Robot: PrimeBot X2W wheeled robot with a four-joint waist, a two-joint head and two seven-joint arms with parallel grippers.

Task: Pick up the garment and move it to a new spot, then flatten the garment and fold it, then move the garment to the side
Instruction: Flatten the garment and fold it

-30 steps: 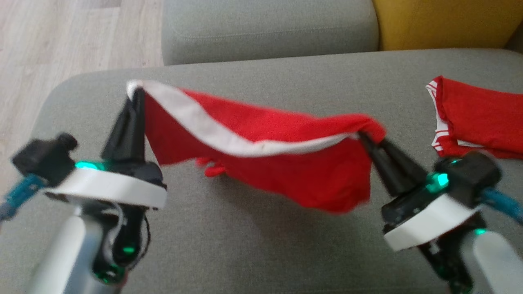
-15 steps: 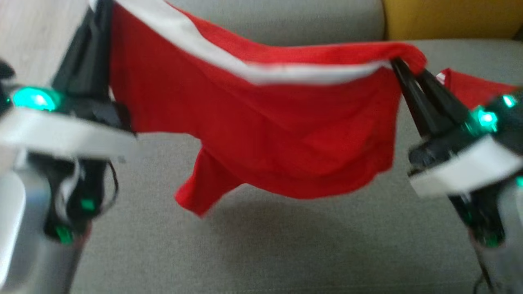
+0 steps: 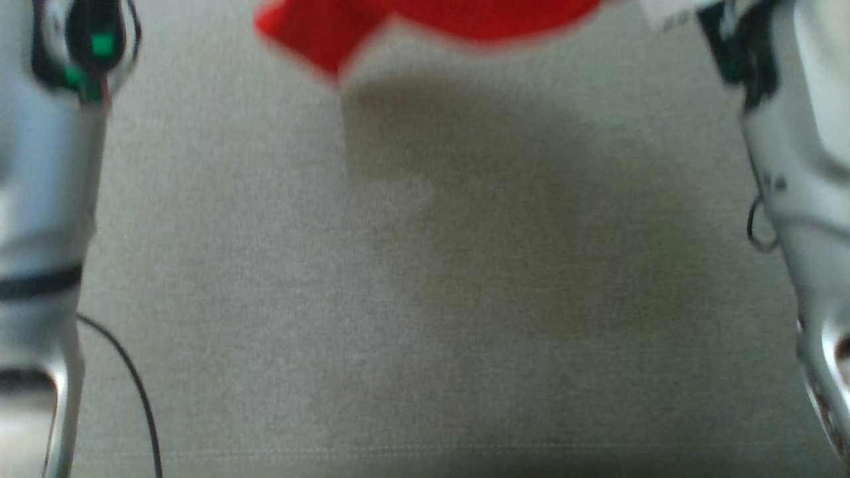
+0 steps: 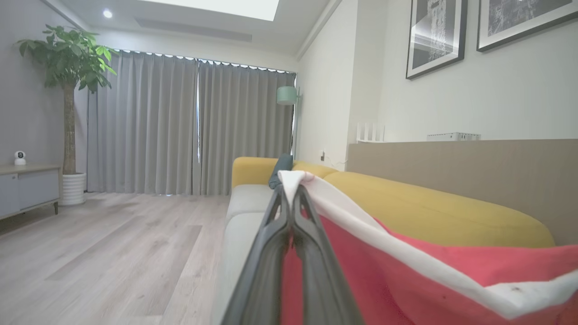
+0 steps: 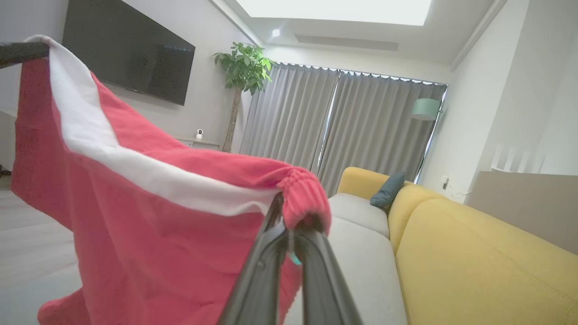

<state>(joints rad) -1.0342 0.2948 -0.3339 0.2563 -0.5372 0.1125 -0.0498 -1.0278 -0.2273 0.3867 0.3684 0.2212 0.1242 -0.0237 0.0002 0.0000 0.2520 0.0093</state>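
Red garment (image 5: 135, 216) hangs stretched above the grey sofa seat (image 3: 425, 265), hem at the head view's top edge, left gripper (image 4: 291, 196) pinched tight on the white side band's leg end and right gripper (image 5: 291, 225) on the waistband, best lowered level and taut to land flat.

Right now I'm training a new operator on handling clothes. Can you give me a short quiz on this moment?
1. How many grippers hold the garment?
2. True or false: the garment lies flat on the grey seat.
3. The left gripper pinches: A the white band; B a red leg; C nothing.

Key:
1. Two: the right gripper is shut on it too.
2. False: it hangs in the air between the grippers.
3. A
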